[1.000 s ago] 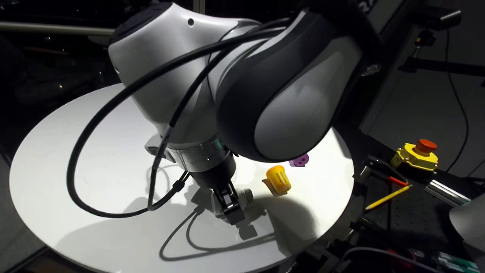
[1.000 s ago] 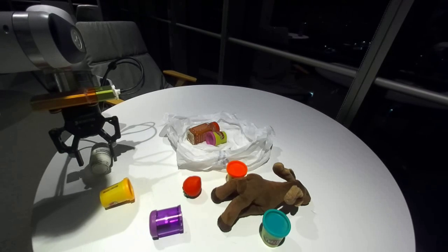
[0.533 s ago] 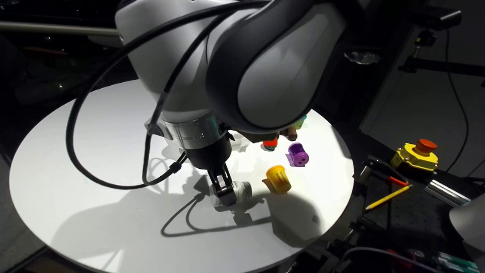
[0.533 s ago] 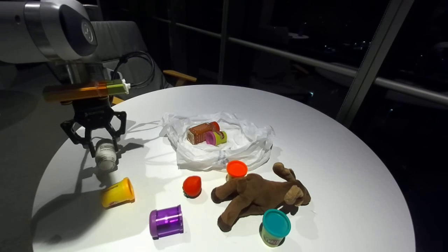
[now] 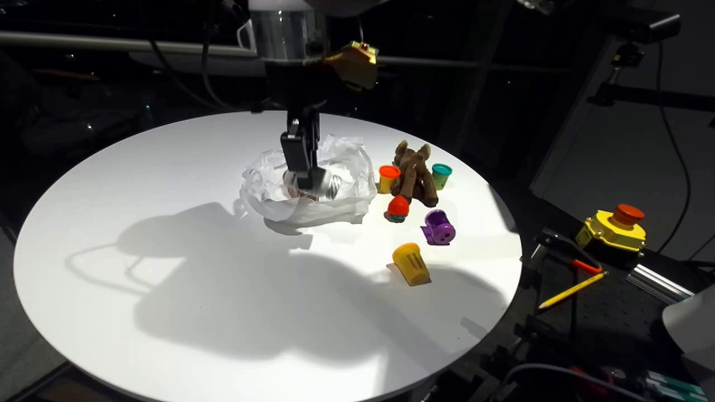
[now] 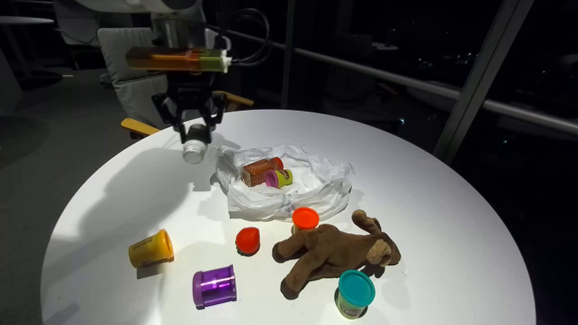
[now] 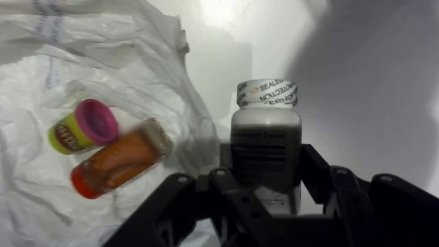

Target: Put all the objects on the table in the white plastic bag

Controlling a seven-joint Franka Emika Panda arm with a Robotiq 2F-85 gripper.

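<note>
While the black gripper (image 6: pixel 196 135) hung above the round white table (image 6: pixel 429 194), it had a white bottle (image 7: pixel 267 118) clamped between its fingers (image 7: pixel 313 175), one on each side. The bottle was tipped over in the air, clear of the table, and printed lettering ran round its cap. It was off to one side of the white plastic bag (image 6: pixel 257 205), just past the crumpled rim.

The bag sat spread wide open on the table, thin and wrinkled. Inside it lay a reddish-brown container (image 6: pixel 258 173) with a red cap and, right beside that, a pink-lidded tub (image 6: pixel 284 178) with a yellow body; both were on their sides.

Other toys were scattered about. A yellow tub (image 6: pixel 146 253) with an orange lid lay on its side, well apart from the bag, and a purple jar (image 6: pixel 216 287) lay near it. Between the jar and the bag was a small red toy (image 6: pixel 248 239) shaped like a strawberry. A red-lidded tub (image 6: pixel 305 218) stood upright just beside the bag, next to a sprawled brown plush animal (image 6: pixel 334 250); whether those two touched, I couldn't tell. Close by the plush stood a teal-lidded tub (image 6: pixel 356 291).

Off to the side, a yellow pencil (image 5: pixel 572 290) lay near a yellow box (image 5: pixel 611 231) with a red button.
</note>
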